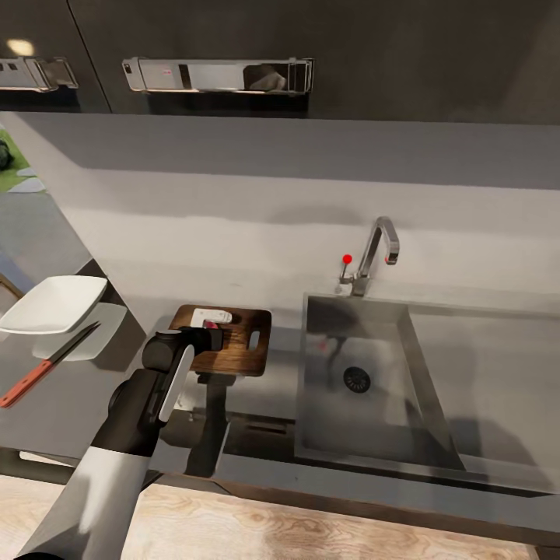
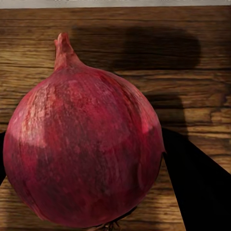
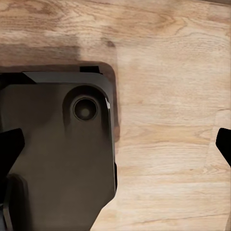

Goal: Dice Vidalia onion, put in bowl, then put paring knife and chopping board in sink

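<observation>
One onion sits clenched in my left gripper over the chopping board; right gripper hangs released.

A long knife with a red handle lies on the grey worktop, its blade tip over a pale flat mat. Steel handles are fixed on the fronts of the black cupboards (reflections blur them). The pale wood floor lies below.

Grainy dark wood chopping board, papery red Vidalia onion — brushed-metal sink, chrome tap.
</observation>
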Controlling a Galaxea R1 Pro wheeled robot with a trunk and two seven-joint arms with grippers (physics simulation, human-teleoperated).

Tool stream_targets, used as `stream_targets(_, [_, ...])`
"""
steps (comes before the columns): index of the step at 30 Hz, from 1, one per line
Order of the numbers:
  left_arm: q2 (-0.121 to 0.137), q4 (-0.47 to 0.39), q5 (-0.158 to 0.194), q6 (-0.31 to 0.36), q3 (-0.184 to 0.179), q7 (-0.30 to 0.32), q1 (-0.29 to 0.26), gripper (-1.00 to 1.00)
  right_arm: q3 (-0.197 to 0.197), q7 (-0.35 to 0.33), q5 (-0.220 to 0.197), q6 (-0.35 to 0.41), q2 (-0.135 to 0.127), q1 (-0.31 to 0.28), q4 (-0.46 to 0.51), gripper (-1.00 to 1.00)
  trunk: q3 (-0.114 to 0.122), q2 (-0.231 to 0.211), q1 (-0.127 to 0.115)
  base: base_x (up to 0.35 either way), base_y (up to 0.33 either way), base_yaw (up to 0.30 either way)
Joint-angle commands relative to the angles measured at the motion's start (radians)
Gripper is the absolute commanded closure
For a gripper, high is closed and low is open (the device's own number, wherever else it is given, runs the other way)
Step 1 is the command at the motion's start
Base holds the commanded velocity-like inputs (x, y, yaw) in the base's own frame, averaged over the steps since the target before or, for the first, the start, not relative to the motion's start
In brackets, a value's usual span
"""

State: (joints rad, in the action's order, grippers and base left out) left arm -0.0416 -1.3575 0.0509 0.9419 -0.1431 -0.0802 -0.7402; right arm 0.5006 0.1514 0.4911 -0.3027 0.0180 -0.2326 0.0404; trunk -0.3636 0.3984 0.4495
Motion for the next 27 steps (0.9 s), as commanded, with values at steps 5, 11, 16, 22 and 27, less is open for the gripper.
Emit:
stream_targets(5, [0.000,-0.001,0.003,0.005,-0.001,-0.009,-0.001,1.00,0.007,0.005,0.011,-0.003,0.000,-0.001,-0.001,-1.00,-0.002,0.002,0.001,0.000,0.000,0.000])
stream_targets(11, [0.000,0.000,0.003,0.005,-0.003,-0.010,-0.001,-1.00,0.007,0.005,0.011,-0.003,0.000,-0.001,-0.001,-1.00,-0.002,0.002,0.001,0.000,0.000,0.000])
stream_targets(16, [0.002,0.000,0.003,0.005,-0.002,-0.010,-0.001,-1.00,0.007,0.005,0.011,-0.003,0.000,-0.001,-0.002,-1.00,-0.002,0.002,0.001,0.000,0.000,0.000])
stream_targets(22, [0.003,-0.003,0.003,0.005,-0.001,-0.009,-0.001,-1.00,0.007,0.004,0.011,-0.003,0.000,-0.001,-0.002,-1.00,-0.002,0.002,0.001,0.000,0.000,0.000])
stream_targets(27, [0.003,-0.017,0.003,0.005,0.000,-0.009,-0.001,-1.00,0.007,0.004,0.011,-0.003,0.000,-0.001,-0.002,-1.00,-0.002,0.002,0.001,0.000,0.000,0.000])
